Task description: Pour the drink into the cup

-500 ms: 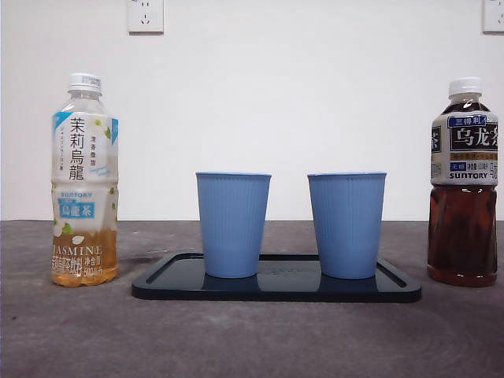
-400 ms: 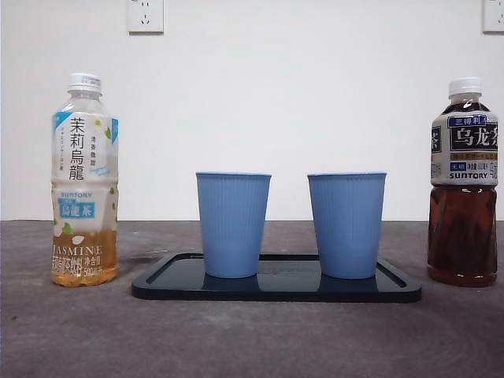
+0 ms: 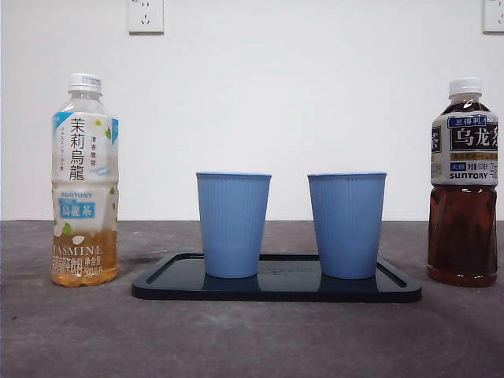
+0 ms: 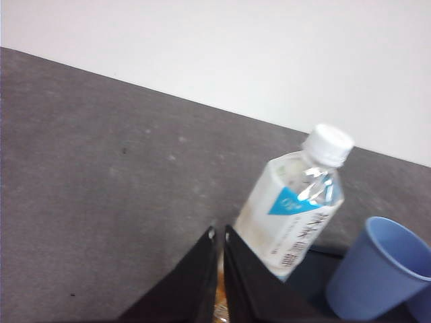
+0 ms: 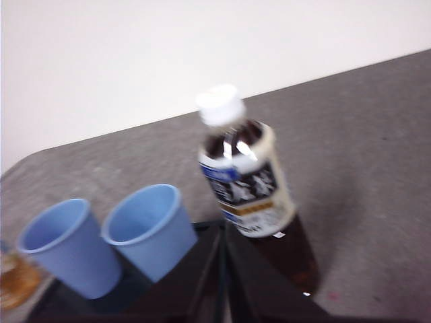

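Note:
A pale jasmine tea bottle (image 3: pixel 84 181) with a white cap stands at the table's left, and a dark oolong tea bottle (image 3: pixel 463 185) stands at the right. Between them, two blue cups (image 3: pixel 232 224) (image 3: pixel 346 224) stand upright on a black tray (image 3: pixel 276 290). Neither arm shows in the front view. My left gripper (image 4: pixel 219 234) is shut and empty, hovering above and short of the jasmine bottle (image 4: pixel 293 205), with one cup (image 4: pixel 377 269) beyond. My right gripper (image 5: pixel 221 227) is shut and empty short of the oolong bottle (image 5: pixel 252 195) and both cups (image 5: pixel 151 229) (image 5: pixel 64 245); that view is blurred.
The grey table (image 3: pixel 252 339) ends at a white wall with two sockets (image 3: pixel 145 15) (image 3: pixel 493 15) high up. The tray's raised rim surrounds the cups.

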Robot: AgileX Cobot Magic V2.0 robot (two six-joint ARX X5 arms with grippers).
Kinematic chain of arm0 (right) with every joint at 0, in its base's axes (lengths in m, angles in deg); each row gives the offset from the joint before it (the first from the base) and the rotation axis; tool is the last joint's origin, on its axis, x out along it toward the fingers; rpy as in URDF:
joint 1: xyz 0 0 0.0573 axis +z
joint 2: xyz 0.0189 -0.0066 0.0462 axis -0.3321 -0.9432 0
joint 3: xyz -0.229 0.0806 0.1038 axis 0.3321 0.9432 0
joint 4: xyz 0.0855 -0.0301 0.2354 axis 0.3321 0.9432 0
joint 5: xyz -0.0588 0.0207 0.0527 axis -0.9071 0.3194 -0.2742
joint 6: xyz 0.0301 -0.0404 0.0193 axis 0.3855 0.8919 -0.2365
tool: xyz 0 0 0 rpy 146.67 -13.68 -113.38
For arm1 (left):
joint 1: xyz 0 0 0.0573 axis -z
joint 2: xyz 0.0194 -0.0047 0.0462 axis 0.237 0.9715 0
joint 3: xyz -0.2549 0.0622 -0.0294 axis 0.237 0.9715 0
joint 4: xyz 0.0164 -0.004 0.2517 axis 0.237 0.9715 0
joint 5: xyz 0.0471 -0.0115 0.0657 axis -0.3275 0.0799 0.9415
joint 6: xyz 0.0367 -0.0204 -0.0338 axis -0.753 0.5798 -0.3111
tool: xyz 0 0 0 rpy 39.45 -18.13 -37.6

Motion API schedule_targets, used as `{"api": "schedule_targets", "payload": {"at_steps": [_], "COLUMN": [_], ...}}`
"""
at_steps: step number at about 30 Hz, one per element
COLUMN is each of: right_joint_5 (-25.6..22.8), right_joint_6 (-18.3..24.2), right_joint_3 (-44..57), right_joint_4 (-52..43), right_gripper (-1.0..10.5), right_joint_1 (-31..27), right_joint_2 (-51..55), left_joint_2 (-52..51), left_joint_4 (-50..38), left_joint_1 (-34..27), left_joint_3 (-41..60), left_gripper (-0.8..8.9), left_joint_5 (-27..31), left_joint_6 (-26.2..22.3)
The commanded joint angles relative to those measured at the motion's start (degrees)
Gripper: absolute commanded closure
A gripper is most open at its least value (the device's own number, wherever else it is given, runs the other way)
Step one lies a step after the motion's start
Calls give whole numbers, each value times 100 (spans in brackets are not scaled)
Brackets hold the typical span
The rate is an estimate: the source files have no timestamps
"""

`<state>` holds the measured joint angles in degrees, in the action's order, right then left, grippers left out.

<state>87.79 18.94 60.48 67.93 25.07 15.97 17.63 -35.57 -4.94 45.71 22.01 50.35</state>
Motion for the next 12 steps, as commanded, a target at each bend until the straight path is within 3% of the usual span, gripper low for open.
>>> {"api": "schedule_targets", "payload": {"at_steps": [1,6,12], "right_joint_5": [177,621,1338], "right_joint_6": [-66,203,1097], "right_joint_3": [-389,-990,-1613], "right_joint_4": [131,501,1045], "right_gripper": [935,935,935], "right_joint_1": [24,24,24], "right_joint_2": [-258,-793,-1523], "left_joint_2": [330,925,1596], "left_joint_4": [122,409,614], "left_joint_1": [33,35,35], "left_joint_3": [-476,-1126,-1683], "left_gripper": [798,799,799], "left_joint_5": [-321,-887,-1836], "left_joint_6": [-192,-688,-1217]}}
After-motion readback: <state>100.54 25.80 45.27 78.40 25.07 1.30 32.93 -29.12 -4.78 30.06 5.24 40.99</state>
